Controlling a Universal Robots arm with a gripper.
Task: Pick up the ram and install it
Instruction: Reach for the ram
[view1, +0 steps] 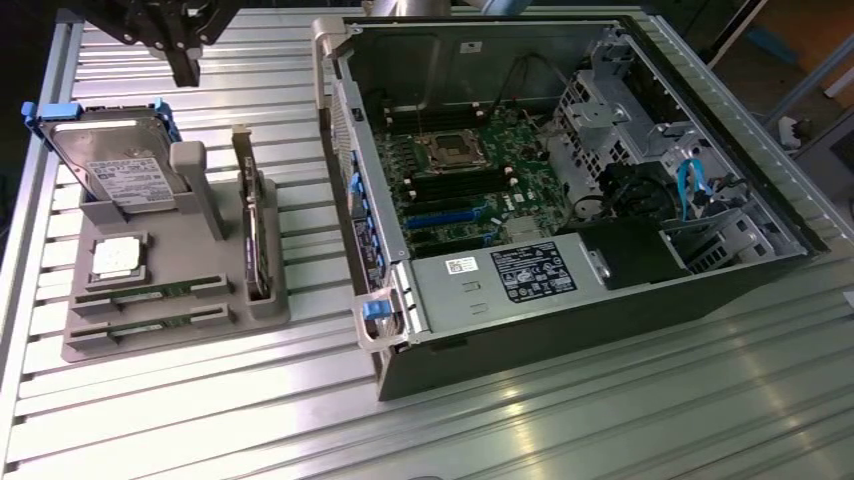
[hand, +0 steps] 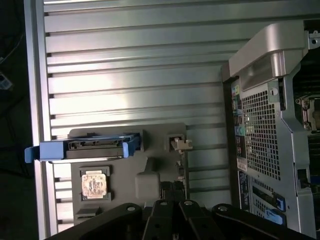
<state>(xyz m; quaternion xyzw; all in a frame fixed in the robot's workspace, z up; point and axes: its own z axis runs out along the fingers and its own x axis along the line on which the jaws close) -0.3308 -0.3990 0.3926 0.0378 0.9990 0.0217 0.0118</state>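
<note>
Gripper (view1: 184, 70): upper left of frame, closed, empty, apart from tray (view1: 160, 340). Ram (view1: 147, 292): lower left, slotted in tray. Handling judgement: square approach, grip the long edges.

1. The hand (view1: 184, 78) hangs in open air above the table (view1: 561, 430), beyond the upright hard drive (view1: 110, 165).
2. On the grey holder (view1: 174, 338), the hard drive and the expansion card (view1: 251, 240), set on edge, rise high. The ram (view1: 147, 293) lies low with nothing over it.
3. A narrow bare strip of table separates the holder from the computer case (view1: 601, 320).
4. The case is open upward. Its wall (view1: 350, 190) facing the holder, the silver power supply and the drive cage (view1: 601, 110) hem in the motherboard (view1: 467, 190).
</note>
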